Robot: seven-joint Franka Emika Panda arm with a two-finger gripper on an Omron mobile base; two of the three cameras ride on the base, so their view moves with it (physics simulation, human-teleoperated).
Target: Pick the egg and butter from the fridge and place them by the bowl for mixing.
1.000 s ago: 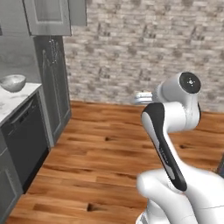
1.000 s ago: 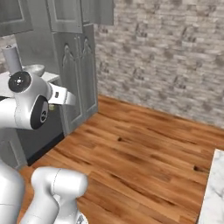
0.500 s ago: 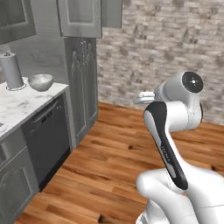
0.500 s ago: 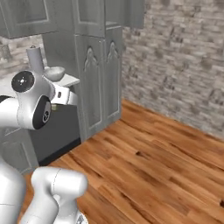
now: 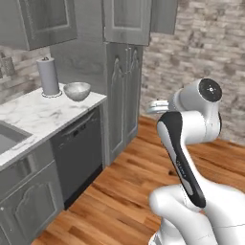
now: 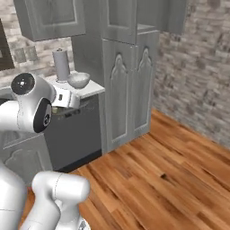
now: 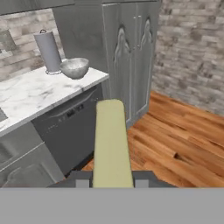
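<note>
An olive-yellow butter stick runs up the middle of the hand view, and my gripper is shut on its near end, a dark finger tip on each side. The grey bowl stands on the white marble counter beside a paper towel roll. The bowl lies ahead and to the left of the butter, some way off. It also appears as the bowl just beyond my raised hand in the right base view. The egg and the fridge are out of view.
A dark dishwasher sits under the counter, with a sink at the far left. A tall grey cabinet ends the counter run, and a stone wall stands to the right. Wooden floor stretches ahead.
The whole picture has shifted: the base has turned left, bringing the counter, bowl and tall cabinet further right. The arm keeps its pose with the butter held.
</note>
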